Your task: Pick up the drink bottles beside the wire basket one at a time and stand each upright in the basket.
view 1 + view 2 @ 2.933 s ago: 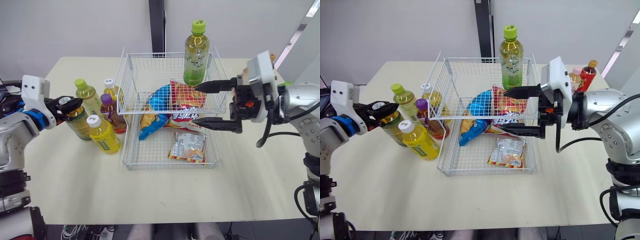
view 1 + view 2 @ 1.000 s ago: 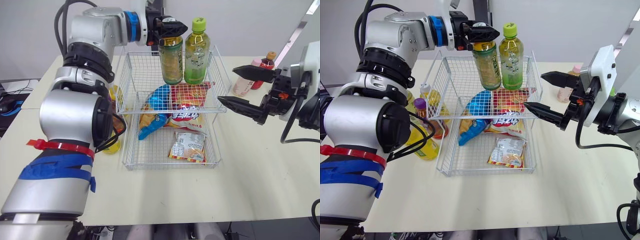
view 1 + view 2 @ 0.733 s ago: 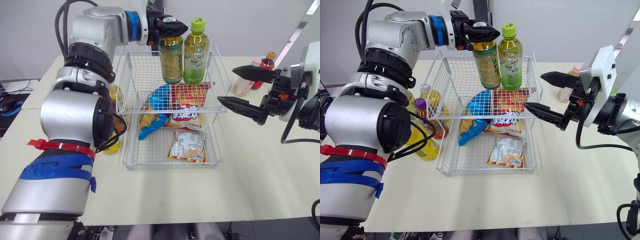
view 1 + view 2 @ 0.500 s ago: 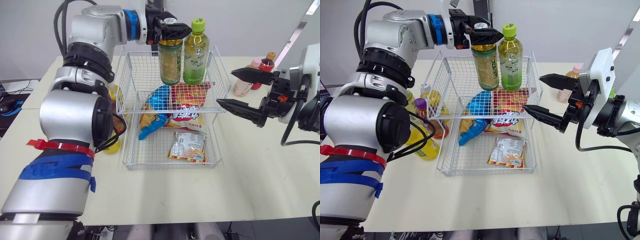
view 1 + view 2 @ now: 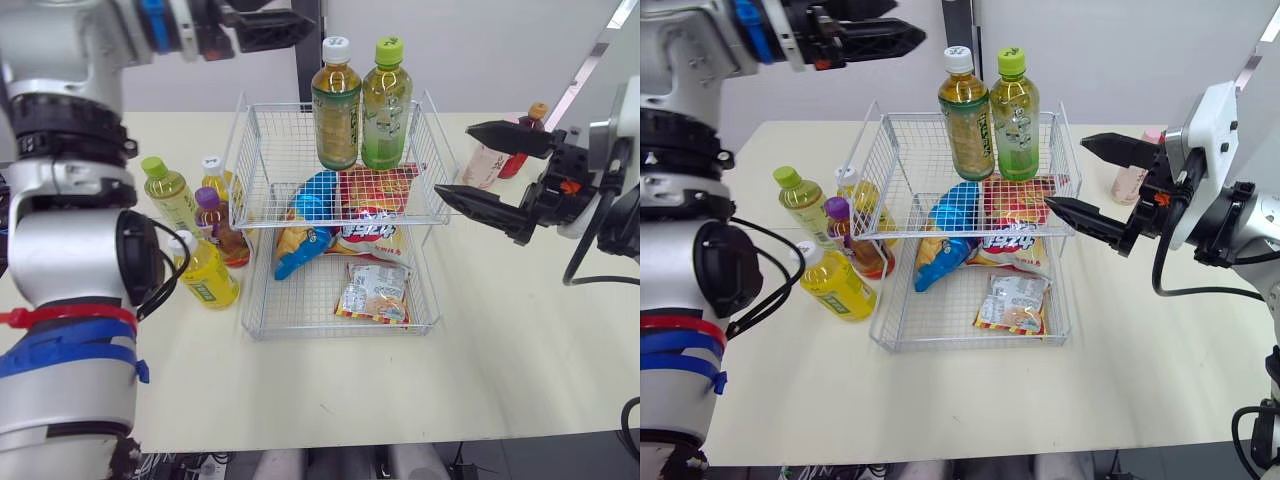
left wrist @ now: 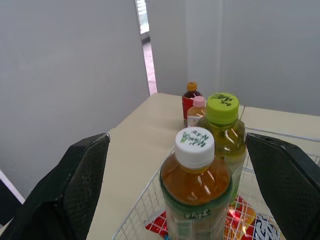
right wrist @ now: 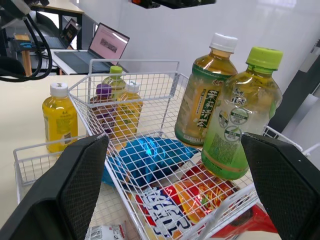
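The two-tier wire basket [image 5: 252, 160] stands mid-table. On its upper tier a white-capped tea bottle [image 5: 336, 105] stands upright beside a green-capped bottle [image 5: 384, 100]. My left gripper [image 5: 908, 20] hovers open, up and to the left of the tea bottle, holding nothing. Its fingers [image 6: 80, 170] frame both bottles from a distance in the left wrist view. Left of the basket stand a green-capped bottle [image 5: 170, 192], a small white-capped one [image 5: 214, 176], a purple-capped one [image 5: 216, 224] and a yellow one [image 5: 204, 272]. My right gripper [image 5: 455, 160] waits open and empty at the basket's right side.
Snack bags lie in the lower tier: a blue one [image 5: 312, 205], a red one [image 5: 376, 205] and a small packet [image 5: 375, 292]. A pink bottle [image 5: 487, 165] and a red bottle [image 5: 527, 125] stand behind the right gripper. A laptop [image 7: 107, 44] sits beyond the table.
My left gripper has opened, let go of the white-capped tea bottle and drawn back up and to the left. The bottle now stands on the upper tier. The right gripper has barely moved.
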Controlling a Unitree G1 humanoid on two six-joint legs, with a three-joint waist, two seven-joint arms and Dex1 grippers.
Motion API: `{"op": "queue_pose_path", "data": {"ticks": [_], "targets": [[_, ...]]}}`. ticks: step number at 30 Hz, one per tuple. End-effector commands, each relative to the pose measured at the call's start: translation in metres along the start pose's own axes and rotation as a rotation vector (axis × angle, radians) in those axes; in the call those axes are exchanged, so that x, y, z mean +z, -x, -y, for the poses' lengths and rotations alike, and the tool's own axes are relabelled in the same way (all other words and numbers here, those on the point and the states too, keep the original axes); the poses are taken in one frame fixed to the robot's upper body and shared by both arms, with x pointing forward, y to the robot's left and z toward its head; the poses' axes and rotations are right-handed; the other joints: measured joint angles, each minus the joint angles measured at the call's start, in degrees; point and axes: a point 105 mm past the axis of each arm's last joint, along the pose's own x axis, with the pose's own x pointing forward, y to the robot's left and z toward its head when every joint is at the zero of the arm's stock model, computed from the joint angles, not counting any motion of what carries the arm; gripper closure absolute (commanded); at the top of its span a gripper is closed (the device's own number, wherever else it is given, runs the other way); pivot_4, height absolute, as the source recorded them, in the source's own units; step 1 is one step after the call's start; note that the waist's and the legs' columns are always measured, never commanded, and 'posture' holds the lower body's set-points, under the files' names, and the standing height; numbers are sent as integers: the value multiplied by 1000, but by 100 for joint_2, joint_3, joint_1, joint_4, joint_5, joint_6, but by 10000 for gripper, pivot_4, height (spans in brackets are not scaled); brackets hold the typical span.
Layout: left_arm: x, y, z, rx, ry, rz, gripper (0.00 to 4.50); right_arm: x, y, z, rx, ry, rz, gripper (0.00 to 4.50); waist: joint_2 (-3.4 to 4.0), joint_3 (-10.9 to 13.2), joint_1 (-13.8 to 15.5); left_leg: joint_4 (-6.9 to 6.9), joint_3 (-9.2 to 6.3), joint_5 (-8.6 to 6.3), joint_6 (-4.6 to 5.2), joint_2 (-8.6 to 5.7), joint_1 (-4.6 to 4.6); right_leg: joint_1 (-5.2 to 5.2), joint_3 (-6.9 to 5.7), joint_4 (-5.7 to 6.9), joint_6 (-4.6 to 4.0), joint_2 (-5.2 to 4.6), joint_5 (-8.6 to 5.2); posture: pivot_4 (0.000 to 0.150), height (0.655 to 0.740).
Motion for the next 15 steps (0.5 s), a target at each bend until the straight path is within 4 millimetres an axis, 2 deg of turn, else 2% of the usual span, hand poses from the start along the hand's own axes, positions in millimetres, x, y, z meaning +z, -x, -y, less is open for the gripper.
{"op": "queue_pose_path", "data": {"ticks": [1, 5, 9, 15], "targets": [[22, 33, -4, 96, -62, 58, 63, 9, -1, 0, 20, 35, 32, 0, 0, 0, -8, 0, 1, 0, 0, 0, 0, 0, 1, 1, 0, 0, 0, 1500, 7400], [13, 72, -15, 238, -40, 73, 63, 8, -6, -1, 63, 29, 33, 0, 2, -1, -14, 1, 0, 0, 0, 0, 3, -1, 1, 8, -1, 0, 0, 1500, 7400], [3, 101, -14, 358, -87, 69, 63, 6, -13, -2, 104, 20, 33, 0, 2, -1, -9, 3, -3, 0, -1, 3, 5, 0, 0, 11, -1, 0, 0, 1500, 7400], [-39, 153, -2, 500, -33, 5, 63, 3, -24, -4, 162, 16, 44, 0, 3, -2, 0, 4, -3, 1, -2, 4, 7, -1, 4, 12, -3, -1, 0, 1500, 7400]]}}
